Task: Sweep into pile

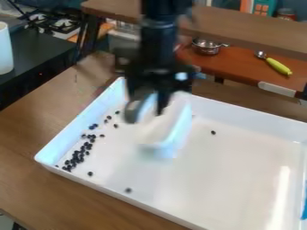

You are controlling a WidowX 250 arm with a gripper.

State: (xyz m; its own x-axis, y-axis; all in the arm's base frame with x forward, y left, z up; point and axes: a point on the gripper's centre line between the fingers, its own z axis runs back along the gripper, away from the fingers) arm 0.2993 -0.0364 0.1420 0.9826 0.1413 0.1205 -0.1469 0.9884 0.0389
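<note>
Hand (146, 116) was part-open, apparently clamped on pale tool (174, 132) — blurry tho. Risk: stroke too high prob. missed far bean (212, 132); too fast — scattered left pile (76, 157).

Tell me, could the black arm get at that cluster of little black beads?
Probably yes: the claw hangs over the same white tray, and nothing covers the beads or walls them off.

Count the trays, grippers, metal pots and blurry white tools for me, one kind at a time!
White tray: 1
Gripper: 1
Metal pot: 1
Blurry white tool: 1
Total: 4
</note>
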